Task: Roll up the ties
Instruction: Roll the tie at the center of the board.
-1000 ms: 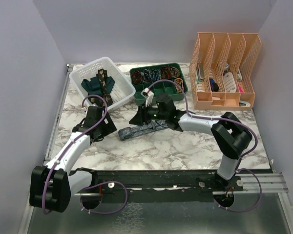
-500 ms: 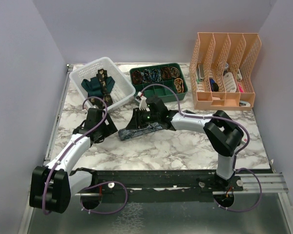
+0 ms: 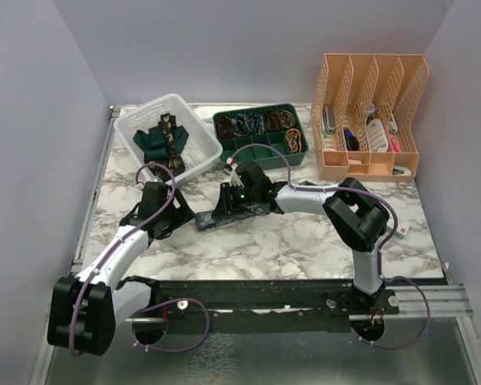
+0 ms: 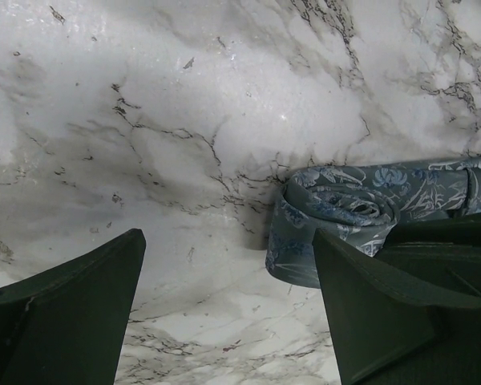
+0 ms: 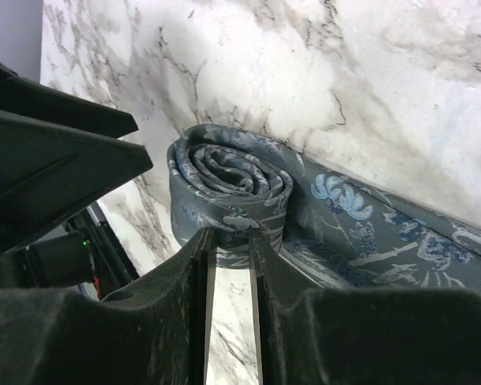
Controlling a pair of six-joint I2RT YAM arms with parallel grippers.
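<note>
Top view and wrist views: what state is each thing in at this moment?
Blue-grey tie: one end rolled, rest lying flat.
Right gripper: nearly closed, pinching the roll.
Left gripper: open, empty, beside the roll.
Teal tie: unrolled, bunched in the basket.
Black-gold tie: unrolled, in the basket.

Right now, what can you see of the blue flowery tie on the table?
The tie is soft-looking blue-grey cloth patterned with pale flowers and leaves. One end is wound into a snug spiral roll, and the rest trails flat across the marble table. The right gripper has its fingers nearly together at the roll's near wall, seemingly pinching it. The open left gripper hangs beside the roll, but I cannot tell if it touches.
</note>
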